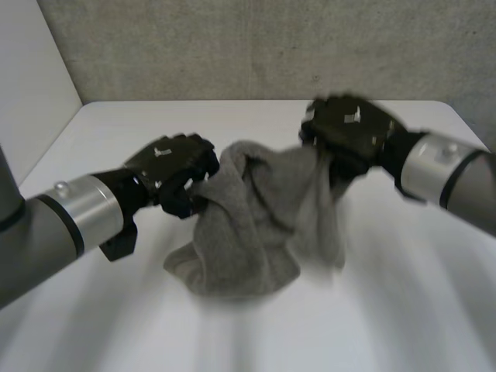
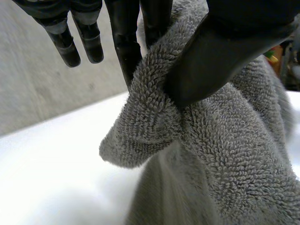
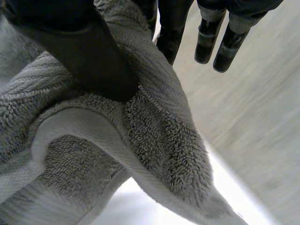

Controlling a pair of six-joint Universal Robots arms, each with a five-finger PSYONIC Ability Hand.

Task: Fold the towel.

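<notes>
**Towel (image 1: 248, 225) bunched and part-lifted off the white worktop (image 1: 403, 302)**

I see my left hand (image 1: 174, 167) pinching one upper edge of the grey towel between its thumb (image 2: 201, 65) and fingers, with its other fingers straight and free. My right hand (image 1: 349, 128) pinches the opposite upper edge in the same way. The towel sags between and below both hands, and its lower folds rest on the worktop.

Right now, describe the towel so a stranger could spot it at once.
Start at the white table. Between the left hand and the right hand hangs the towel, pinched by both, its lower part bunched on the table. It is the only soft, grey, looped thing between hard black hands.
</notes>
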